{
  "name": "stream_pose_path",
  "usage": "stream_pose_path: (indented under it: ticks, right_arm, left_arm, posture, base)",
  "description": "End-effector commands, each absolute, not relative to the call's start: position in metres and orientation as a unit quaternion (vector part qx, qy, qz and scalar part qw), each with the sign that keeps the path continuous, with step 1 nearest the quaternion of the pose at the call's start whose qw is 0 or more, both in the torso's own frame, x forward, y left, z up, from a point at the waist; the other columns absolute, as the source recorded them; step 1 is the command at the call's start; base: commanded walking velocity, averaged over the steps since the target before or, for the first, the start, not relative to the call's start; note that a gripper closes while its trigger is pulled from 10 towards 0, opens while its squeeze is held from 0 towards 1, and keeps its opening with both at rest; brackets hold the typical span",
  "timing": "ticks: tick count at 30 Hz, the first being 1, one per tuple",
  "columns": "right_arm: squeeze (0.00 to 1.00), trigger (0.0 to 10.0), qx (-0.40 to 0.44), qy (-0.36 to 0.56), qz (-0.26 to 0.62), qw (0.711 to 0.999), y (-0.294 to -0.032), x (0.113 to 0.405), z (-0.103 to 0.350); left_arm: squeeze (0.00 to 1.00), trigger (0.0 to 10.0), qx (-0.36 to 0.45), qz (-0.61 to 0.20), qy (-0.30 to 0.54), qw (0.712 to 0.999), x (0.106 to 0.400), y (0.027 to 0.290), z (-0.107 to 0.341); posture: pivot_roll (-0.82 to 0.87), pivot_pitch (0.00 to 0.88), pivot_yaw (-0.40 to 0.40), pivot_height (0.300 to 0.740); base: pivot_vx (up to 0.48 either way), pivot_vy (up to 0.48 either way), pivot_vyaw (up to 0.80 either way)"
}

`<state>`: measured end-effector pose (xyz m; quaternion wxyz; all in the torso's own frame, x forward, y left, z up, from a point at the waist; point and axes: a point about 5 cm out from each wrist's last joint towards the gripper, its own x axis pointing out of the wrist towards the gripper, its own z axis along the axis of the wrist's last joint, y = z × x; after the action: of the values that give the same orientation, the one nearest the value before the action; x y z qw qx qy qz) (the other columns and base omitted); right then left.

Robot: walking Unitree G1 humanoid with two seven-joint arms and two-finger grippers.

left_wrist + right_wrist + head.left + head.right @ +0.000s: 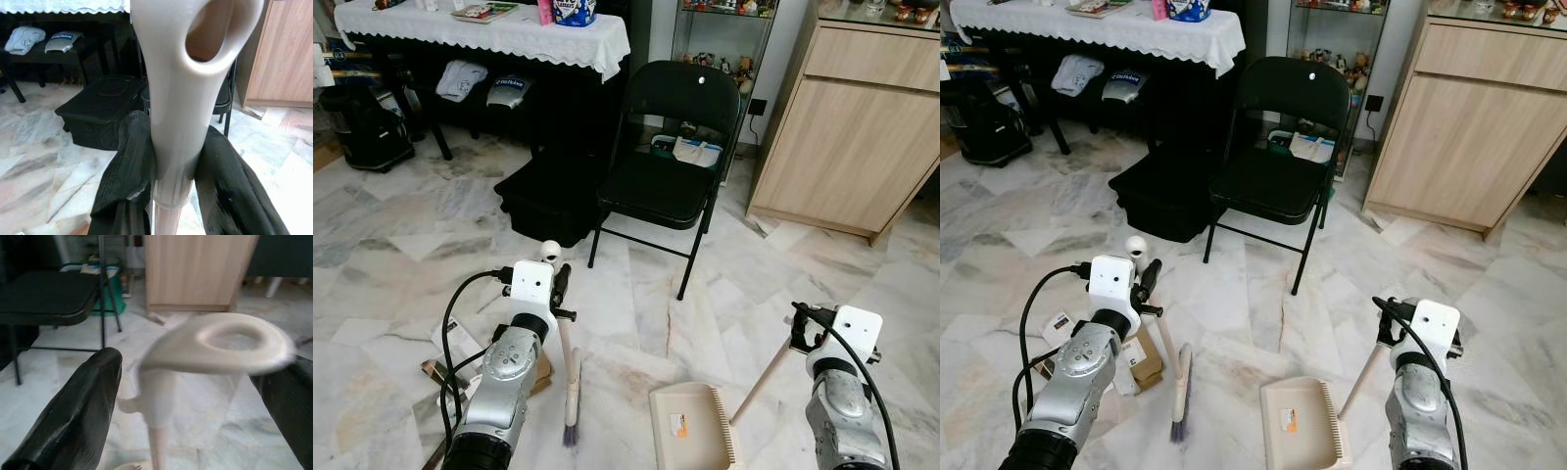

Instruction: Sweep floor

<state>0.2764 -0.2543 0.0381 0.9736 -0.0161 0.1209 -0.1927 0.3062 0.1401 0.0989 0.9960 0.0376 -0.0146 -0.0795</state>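
A humanoid robot stands on a marble floor (636, 294) before a black folding chair (671, 147), broom (570, 377) in its left gripper (560, 294) and the dustpan (693, 426) set down at its right. The left fingers (129, 161) are clamped on both sides of the broom's pale handle just below its loop end, with the bristles resting on the floor between the two arms. The right gripper (190, 382) stands spread wide around the looped top of the dustpan handle (762, 380), which leans up from the pan; its fingers (83, 401) sit clear of the loop on either side.

By the look of it the sweep is just being set up: broom in hand, pan not yet gripped. The next move seems to call for closing on that handle, then drawing the bristles toward the pan's lip. Both silver forearms reach forward and down, wrists level. Scraps of card (445, 372) lie by the left arm.
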Motion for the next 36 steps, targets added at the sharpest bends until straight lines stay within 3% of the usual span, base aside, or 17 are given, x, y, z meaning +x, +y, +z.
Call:
stream_pose_path:
  ticks: [1,15,36]
  right_arm:
    - [0.0,10.0,-0.033,0.135,-0.167,0.976,-0.253,0.28,0.037]
    - [0.0,10.0,-0.042,0.15,-0.119,0.981,-0.258,0.291,0.042]
    - [0.0,10.0,-0.055,0.202,-0.166,0.964,-0.27,0.279,0.027]
  left_arm:
    - [0.0,10.0,0.046,-0.081,-0.03,0.995,0.307,0.14,0.103]
    - [0.0,10.0,0.045,-0.078,-0.029,0.996,0.307,0.141,0.103]
    - [0.0,10.0,0.044,-0.08,-0.03,0.995,0.307,0.141,0.103]
  posture:
    - [0.05,0.006,-0.019,0.74]
    - [0.05,0.022,-0.022,0.74]
    - [0.05,0.023,-0.021,0.74]
  base:
    - [0.0,0.0,0.0]
    - [0.0,0.0,0.0]
    - [0.0,0.0,0.0]
